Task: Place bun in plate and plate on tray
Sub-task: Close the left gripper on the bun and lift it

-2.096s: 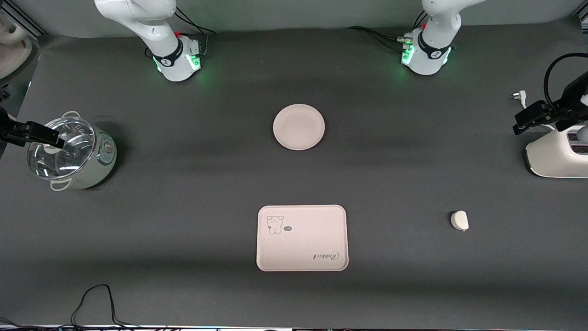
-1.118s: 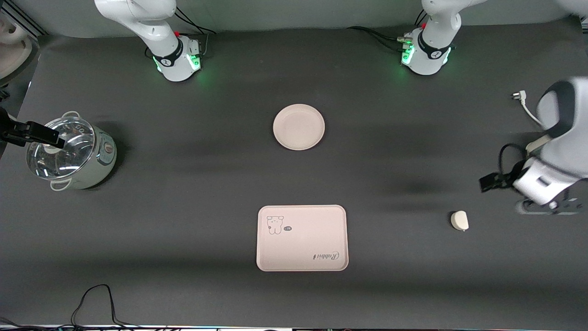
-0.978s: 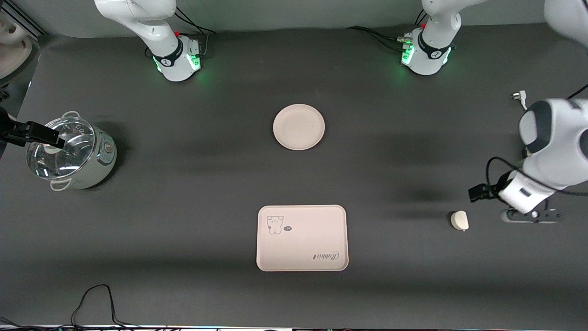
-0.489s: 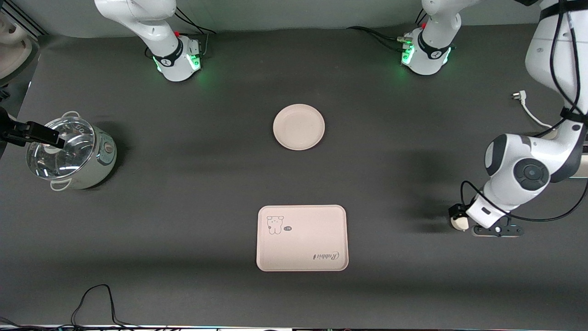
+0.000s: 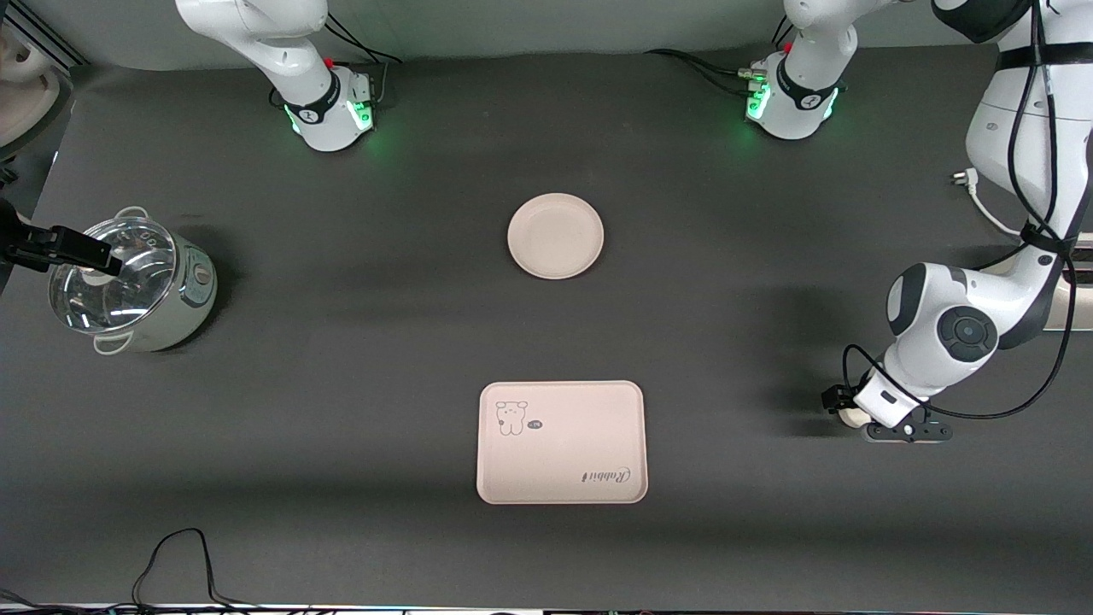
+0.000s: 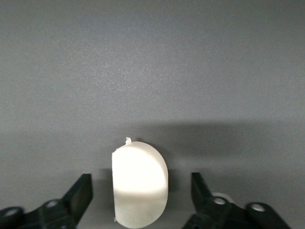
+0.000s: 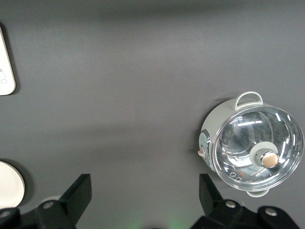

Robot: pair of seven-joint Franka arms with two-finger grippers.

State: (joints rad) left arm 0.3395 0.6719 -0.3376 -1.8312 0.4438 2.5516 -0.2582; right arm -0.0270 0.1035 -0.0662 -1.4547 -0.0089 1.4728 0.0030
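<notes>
- Both our left gripper's (image 6: 138, 202) spread fingers (image 6: 78, 193) flank the bun (image 6: 139, 183), untouched.
- Our right gripper (image 7: 143, 202) waits, spread, above the pot (image 7: 250, 143).
- Plate (image 5: 555, 235) and tray (image 5: 561, 442) lie well apart.

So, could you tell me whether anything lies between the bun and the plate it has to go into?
Nothing visible does. The left gripper is open around the bun, with bare table from there to the empty plate. The pot sits at the right arm's end, out of the way; the right gripper waits, open.
</notes>
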